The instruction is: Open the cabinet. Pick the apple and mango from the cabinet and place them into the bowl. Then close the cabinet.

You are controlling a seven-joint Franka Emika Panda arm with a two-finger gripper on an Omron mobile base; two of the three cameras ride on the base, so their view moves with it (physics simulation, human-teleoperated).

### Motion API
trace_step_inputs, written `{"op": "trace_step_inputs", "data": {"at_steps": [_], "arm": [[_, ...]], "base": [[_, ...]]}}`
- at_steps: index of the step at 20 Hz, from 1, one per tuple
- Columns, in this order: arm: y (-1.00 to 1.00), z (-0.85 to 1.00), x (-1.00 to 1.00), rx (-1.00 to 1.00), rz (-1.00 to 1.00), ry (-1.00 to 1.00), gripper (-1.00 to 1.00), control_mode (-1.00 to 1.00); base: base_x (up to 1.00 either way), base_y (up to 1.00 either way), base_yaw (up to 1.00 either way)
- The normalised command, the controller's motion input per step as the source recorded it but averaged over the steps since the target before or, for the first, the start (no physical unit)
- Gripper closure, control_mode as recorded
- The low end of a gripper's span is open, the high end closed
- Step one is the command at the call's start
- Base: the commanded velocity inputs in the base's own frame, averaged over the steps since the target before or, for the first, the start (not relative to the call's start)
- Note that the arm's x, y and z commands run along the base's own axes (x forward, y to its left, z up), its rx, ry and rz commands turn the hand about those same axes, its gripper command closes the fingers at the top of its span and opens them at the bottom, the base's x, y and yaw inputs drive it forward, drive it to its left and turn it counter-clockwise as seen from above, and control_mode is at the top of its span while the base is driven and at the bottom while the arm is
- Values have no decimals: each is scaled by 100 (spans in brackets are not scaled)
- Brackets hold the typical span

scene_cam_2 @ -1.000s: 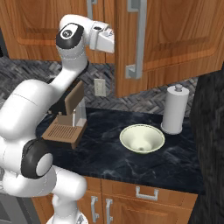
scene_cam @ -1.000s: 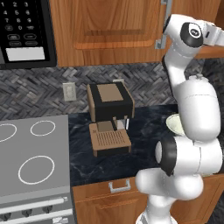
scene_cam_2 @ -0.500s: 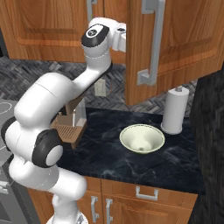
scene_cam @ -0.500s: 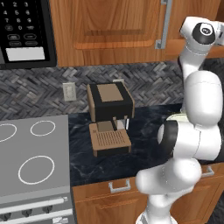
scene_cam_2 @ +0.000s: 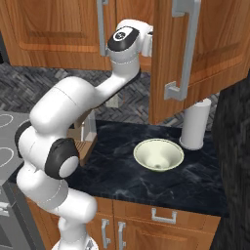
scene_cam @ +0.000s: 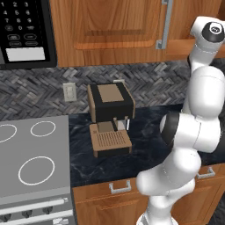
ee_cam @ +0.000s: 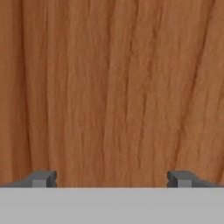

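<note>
We have the end effector (ee_cam: 112, 178) released, empty, facing the swung-out cabinet (scene_cam_2: 205, 53) door; reaching in risks clipping that door, pushing it further open

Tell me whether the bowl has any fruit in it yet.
Empty. In the right base view the bowl sits on the dark counter with its pale inside bare; no apple or mango lies in it.

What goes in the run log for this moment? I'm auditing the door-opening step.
cabinet: door swung partly open | claw: open, empty, facing wood | bowl: empty
</note>
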Motion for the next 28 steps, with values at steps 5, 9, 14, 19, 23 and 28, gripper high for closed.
{"op": "trace_step_inputs", "data": {"at_steps": [5,9,14,19,23,28], "arm": [[-32,0,0,0,-3,0,-100,-100],[-23,0,0,0,0,0,-100,-100],[-19,0,0,0,-1,0,-100,-100],[-15,0,-1,-1,0,0,-100,-100],[7,-1,0,-1,1,-5,-100,-100],[38,0,0,0,10,-1,-100,-100]], "base": [[0,0,0],[0,0,0],[0,0,0],[0,0,0],[0,0,0],[0,0,0]]}}
